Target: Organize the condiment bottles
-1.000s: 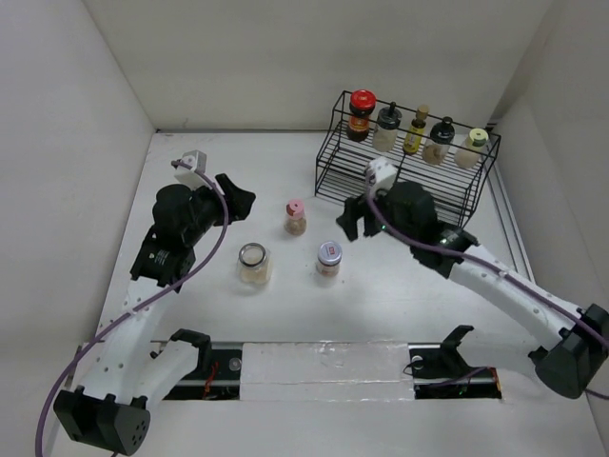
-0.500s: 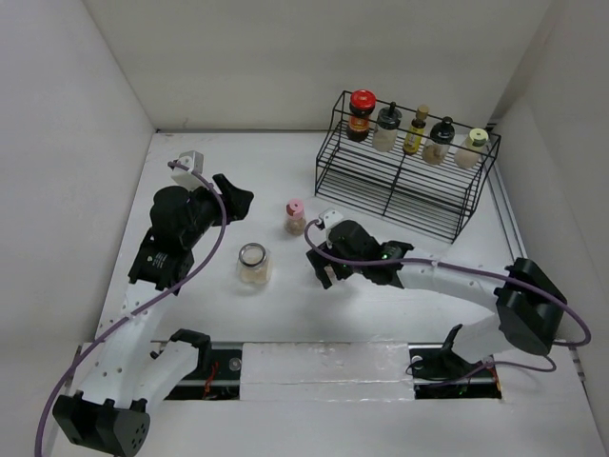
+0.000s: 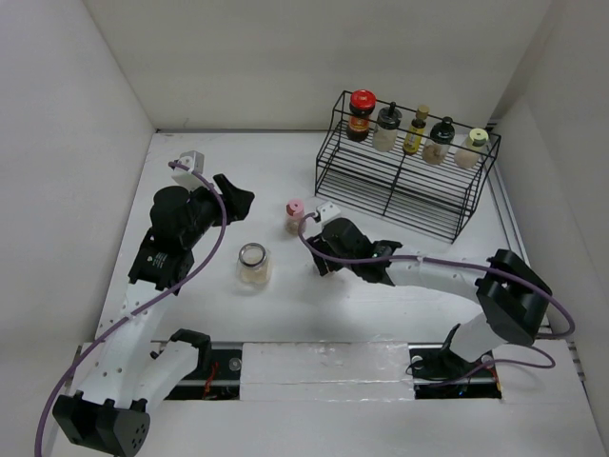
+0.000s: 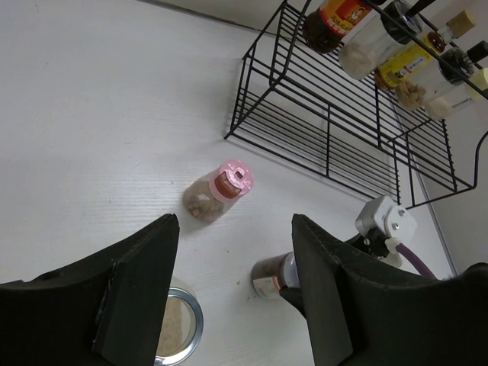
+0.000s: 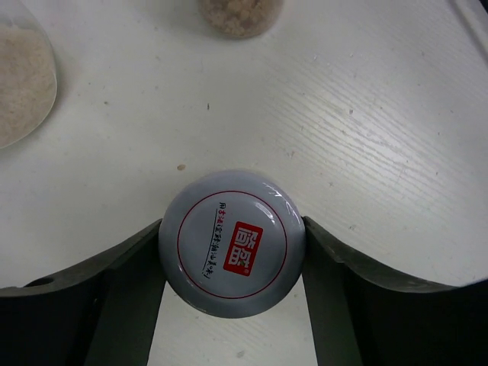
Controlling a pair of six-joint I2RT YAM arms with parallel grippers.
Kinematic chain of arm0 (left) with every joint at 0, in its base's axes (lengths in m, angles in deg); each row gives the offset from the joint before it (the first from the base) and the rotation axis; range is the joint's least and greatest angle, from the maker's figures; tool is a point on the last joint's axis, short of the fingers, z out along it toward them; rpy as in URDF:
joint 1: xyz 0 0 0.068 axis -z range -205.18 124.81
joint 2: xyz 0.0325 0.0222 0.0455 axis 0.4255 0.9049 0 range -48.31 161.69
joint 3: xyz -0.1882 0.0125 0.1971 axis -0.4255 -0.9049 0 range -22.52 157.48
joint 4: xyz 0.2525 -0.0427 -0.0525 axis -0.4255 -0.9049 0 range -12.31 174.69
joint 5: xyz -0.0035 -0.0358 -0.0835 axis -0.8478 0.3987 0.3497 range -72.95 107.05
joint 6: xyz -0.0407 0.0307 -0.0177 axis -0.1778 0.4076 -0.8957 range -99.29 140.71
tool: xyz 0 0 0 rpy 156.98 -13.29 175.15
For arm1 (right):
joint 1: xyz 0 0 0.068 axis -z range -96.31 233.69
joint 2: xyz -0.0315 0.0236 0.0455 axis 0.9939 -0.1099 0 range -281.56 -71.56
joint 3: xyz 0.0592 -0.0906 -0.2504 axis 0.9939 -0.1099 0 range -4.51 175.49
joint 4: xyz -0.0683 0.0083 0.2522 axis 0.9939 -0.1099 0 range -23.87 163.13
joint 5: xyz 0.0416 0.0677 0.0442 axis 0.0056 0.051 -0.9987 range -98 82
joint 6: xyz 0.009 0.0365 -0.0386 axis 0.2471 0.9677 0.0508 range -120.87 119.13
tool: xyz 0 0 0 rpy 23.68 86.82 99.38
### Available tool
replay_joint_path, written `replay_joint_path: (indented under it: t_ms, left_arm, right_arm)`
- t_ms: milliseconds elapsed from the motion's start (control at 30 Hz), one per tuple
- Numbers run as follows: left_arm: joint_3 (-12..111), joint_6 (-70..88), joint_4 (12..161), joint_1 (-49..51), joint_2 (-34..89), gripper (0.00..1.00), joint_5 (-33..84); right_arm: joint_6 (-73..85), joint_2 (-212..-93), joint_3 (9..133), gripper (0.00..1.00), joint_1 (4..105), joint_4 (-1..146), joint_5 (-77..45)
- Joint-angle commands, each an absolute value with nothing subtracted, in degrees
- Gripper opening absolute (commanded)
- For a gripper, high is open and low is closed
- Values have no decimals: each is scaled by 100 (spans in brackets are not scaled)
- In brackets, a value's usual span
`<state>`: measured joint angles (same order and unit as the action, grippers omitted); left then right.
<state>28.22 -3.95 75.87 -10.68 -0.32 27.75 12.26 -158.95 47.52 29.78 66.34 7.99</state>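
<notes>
- Five condiment bottles [image 3: 417,131] already line the top shelf of the black wire rack [image 3: 400,195] at the far right of the table; three containers have yet to be shelved, which puts the job, by this count, a little past halfway
- The right gripper [image 3: 328,255] reaches across to the table's middle, where its fingers [image 5: 114,293] sit against both sides of the silver-capped jar [image 5: 232,242], clamped on it as far as the wrist camera shows, the jar standing on the table
- The left gripper [image 3: 238,195] hangs over the left part of the table with its fingers spread wide and nothing between them
- Waiting their turn: the pink-capped bottle [image 3: 295,217], just beyond the right gripper, and the wide clear-lidded jar [image 3: 253,264], nearer the left arm
- From overhead the silver-capped jar is hidden under the right wrist; only the right wrist camera shows its cap, with a red logo, and only the left wrist camera catches its brown side and label, seen between the open fingers
</notes>
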Motion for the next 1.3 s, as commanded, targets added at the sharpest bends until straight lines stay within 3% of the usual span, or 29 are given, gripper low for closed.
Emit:
replay_joint_path:
  t_ms: [0, 267, 500, 933, 1267]
  left_arm:
    - [2916, -416, 7836, -1095, -67, 57, 2909]
    - [2749, -477, 7897, -1095, -243, 57, 3041]
    - [2854, -425, 7897, -1095, -181, 57, 3041]
    - [2854, -425, 7897, -1095, -181, 58, 3094]
    - [2854, -425, 7897, -1095, -129, 58, 3094]
  right_arm:
    - [1267, -15953, 4989, 66, 2990, 7058, 870]
    - [1135, -14988, 5322, 62, 2990, 6838, 984]
    - [818, -14398, 5964, 61, 3604, 6706, 651]
    - [546, -14810, 7370, 60, 4905, 6978, -316]
    - [432, -15663, 8311, 60, 5442, 7084, -133]
